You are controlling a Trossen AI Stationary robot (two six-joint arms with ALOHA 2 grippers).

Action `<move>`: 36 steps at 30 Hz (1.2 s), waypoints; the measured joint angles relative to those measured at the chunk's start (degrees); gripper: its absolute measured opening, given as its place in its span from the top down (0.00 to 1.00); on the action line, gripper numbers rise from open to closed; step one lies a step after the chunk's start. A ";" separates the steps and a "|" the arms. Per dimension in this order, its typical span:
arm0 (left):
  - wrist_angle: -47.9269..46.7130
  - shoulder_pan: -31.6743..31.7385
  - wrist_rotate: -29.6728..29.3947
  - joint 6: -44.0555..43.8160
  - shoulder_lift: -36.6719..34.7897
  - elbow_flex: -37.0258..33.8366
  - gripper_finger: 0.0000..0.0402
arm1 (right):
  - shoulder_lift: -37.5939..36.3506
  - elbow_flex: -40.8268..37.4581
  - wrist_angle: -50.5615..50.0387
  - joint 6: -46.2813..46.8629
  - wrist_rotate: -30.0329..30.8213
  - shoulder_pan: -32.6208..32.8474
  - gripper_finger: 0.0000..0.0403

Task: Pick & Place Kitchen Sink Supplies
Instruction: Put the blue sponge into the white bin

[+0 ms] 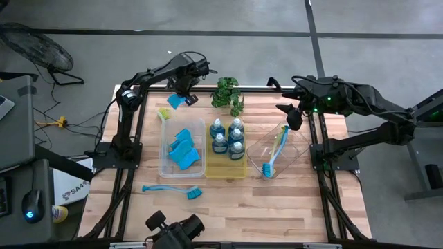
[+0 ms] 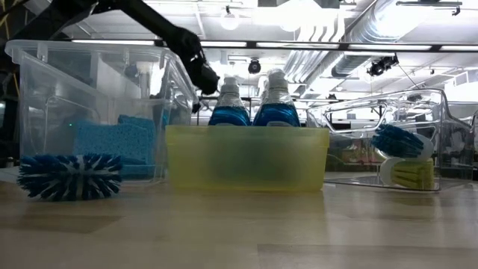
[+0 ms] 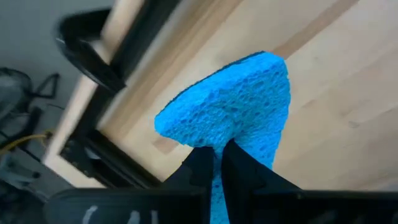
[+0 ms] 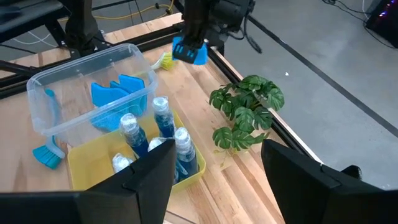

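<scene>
High view: the left pincer [image 1: 181, 99] sits near the far edge of the counter [image 1: 277, 200], closed on a blue sponge [image 1: 177, 101] held above the wood, just beyond the clear tub [image 1: 165, 166]. A yellow-green brush [image 1: 164, 114] lies by the tub's far corner. Inside the tub lie more sponges [image 1: 184, 147]. The yellow tray [image 1: 227, 173] next to it holds five soap bottles [image 1: 228, 136]. A second clear tub [image 1: 299, 145], tilted, holds a blue brush [image 1: 275, 155]. Another blue brush [image 1: 173, 189] lies on the bare counter in front of the first tub. The right pincer [image 1: 288, 114] hovers beyond the tilted tub, fingers apart, empty. A potted plant [image 1: 228, 95] stands at the far edge between the arms.

Low view: the yellow tray [image 2: 246, 157] is central with two bottles [image 2: 254, 101] showing above its rim. The loose brush's bristle head [image 2: 69, 176] lies at left in front of the clear tub [image 2: 45, 90]. A blue brush head [image 2: 399, 141] rests in the tilted tub at right.

Left wrist view: the two dark fingers [image 3: 239, 168] pinch the sponge [image 3: 233, 106] partway along; it stands clear above the counter.

Right wrist view: the fingers [image 4: 305, 171] are spread with nothing between them. Beyond them are the plant [image 4: 245, 109], the bottles [image 4: 155, 137] in the yellow tray and the left pincer [image 4: 194, 48] with its sponge [image 4: 188, 52].
</scene>
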 joint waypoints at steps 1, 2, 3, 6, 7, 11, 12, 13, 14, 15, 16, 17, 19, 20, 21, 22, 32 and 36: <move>-0.69 -0.40 -0.65 0.00 -0.01 1.16 0.97 | 0.00 0.00 -0.01 0.00 -0.22 0.00 0.42; -1.47 -0.84 -1.22 -0.03 -0.02 2.33 0.97 | 0.00 0.00 -0.01 0.00 -0.26 0.00 0.42; -2.30 -1.31 -1.47 0.00 -0.02 3.57 0.97 | 0.00 0.00 -0.01 0.00 -0.26 0.00 0.42; -4.26 -2.79 -2.59 0.02 -0.07 7.53 0.97 | 0.00 0.00 -0.30 0.00 -0.39 0.00 0.42; -5.13 -3.28 -2.99 0.00 -0.07 8.99 0.97 | 0.00 0.00 -0.44 0.00 -0.39 0.00 0.42; -7.81 -5.19 -4.30 -0.07 -0.12 14.29 0.97 | 0.00 0.00 -1.26 0.04 -0.71 0.00 0.42; -7.61 -5.70 -4.21 -0.17 -0.28 15.33 0.97 | 0.00 0.00 -1.29 0.04 -0.76 0.00 0.42; -7.44 -6.07 -3.83 -0.18 -0.77 16.08 0.97 | 0.00 0.00 -1.28 0.04 -0.95 0.00 0.42; -7.70 -6.40 -3.47 -0.18 -1.30 16.80 0.97 | 0.00 0.00 -1.28 0.04 -1.36 0.00 0.42; -7.92 -7.05 -3.46 -0.25 -1.73 17.65 0.97 | 0.00 0.00 -1.28 0.04 -1.75 0.00 0.42; -7.59 -7.59 -3.44 -0.57 -2.31 18.29 0.97 | 0.00 0.00 -1.28 0.07 -1.89 0.00 0.42; -7.44 -7.92 -3.33 -0.70 -2.91 18.51 0.97 | 0.00 0.00 -1.28 0.07 -1.99 0.00 0.42; -7.89 -8.71 -2.80 -0.89 -4.10 18.59 0.97 | 0.00 0.00 -1.26 0.07 -2.78 -0.01 0.42; -7.75 -9.20 -2.75 -1.30 -4.64 18.76 0.97 | 0.00 0.00 -1.28 0.05 -3.06 0.00 0.42; -7.58 -9.55 -2.68 -1.91 -5.32 18.84 0.97 | 0.00 0.00 -1.28 0.04 -3.20 0.00 0.42; -7.68 -9.83 -2.41 -2.22 -6.03 18.84 0.97 | 0.00 0.00 -1.28 0.04 -3.26 0.00 0.42; -7.70 -15.43 0.80 -7.00 -12.50 18.84 0.97 | 0.00 0.00 -1.28 -0.84 -5.54 0.00 0.42; -7.68 -19.57 -0.02 -9.10 -14.61 18.84 0.97 | 0.00 0.00 -1.28 -1.21 -5.99 -0.01 0.42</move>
